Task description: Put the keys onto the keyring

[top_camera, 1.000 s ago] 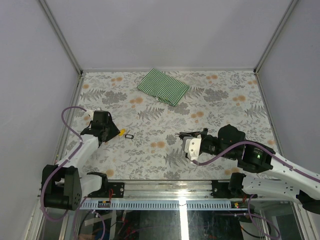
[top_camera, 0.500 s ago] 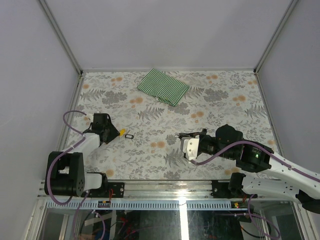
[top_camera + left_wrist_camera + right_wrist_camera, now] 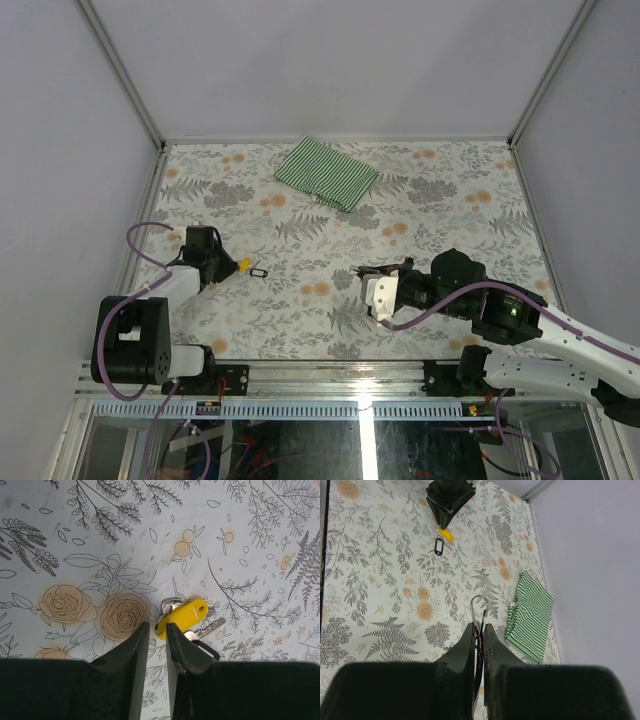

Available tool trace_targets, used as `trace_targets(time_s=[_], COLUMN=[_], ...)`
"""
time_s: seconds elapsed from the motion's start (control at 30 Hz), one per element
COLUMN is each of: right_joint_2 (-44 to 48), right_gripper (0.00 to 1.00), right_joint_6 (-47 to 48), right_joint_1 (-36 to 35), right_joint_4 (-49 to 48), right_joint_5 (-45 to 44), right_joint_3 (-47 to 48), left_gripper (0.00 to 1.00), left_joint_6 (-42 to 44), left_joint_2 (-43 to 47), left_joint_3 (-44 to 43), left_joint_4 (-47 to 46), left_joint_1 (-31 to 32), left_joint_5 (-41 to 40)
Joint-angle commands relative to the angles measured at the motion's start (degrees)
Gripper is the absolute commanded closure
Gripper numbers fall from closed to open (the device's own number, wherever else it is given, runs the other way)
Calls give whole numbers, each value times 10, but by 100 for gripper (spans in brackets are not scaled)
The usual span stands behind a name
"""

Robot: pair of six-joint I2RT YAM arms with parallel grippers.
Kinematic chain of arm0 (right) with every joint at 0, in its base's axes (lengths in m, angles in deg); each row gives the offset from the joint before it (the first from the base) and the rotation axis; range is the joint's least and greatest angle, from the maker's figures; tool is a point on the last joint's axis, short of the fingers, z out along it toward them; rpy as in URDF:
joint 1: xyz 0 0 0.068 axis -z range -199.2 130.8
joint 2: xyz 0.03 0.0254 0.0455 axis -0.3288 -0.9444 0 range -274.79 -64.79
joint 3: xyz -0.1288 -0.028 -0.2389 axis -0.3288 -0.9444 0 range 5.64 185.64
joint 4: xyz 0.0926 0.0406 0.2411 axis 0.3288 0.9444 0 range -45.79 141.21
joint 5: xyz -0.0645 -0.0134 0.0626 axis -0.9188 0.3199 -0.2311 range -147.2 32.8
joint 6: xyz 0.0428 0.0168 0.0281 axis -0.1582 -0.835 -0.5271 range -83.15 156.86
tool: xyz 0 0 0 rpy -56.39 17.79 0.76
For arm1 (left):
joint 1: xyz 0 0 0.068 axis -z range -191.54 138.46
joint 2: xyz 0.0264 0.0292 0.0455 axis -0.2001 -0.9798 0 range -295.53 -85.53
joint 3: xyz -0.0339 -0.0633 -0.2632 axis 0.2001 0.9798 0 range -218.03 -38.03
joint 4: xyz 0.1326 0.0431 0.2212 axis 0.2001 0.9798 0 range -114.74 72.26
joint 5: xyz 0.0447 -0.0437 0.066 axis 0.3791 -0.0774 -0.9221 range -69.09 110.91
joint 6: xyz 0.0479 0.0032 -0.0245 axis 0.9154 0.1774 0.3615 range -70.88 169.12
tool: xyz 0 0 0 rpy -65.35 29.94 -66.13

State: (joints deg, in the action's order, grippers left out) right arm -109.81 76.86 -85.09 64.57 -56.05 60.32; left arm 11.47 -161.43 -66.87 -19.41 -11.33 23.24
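Left tool [image 3: 158, 625]: 2 fingers sitting narrow slit apart, gripping nothing; yellow-tagged key [image 3: 182, 617] lying just beyond tips. Right tool [image 3: 479, 626]: pinching keyring [image 3: 479, 604], wire loop protruding ahead.

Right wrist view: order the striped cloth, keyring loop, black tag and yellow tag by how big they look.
1. striped cloth
2. keyring loop, but it is nearest the camera, so this rank is unsure
3. black tag and yellow tag: they look about alike, both small and far off

No writing to read anywhere — yellow key tag [image 3: 181, 618] blank-faced, floral table [image 3: 450, 200] bearing only printed flowers and leaves.
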Motion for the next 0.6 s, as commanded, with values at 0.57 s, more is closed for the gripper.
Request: trace_targets(time_s=[0.57], right_joint_2=[-1], right_gripper=[100], right_joint_6=[4], right_joint_1=[-2], right_joint_4=[-12], right_joint_5=[-3], right_joint_3=[16], left_gripper=[100], left_joint_6=[39], left_joint_2=[76], left_joint_3=[-28], left_joint_4=[46], left_joint_1=[-5], left_joint_5=[1])
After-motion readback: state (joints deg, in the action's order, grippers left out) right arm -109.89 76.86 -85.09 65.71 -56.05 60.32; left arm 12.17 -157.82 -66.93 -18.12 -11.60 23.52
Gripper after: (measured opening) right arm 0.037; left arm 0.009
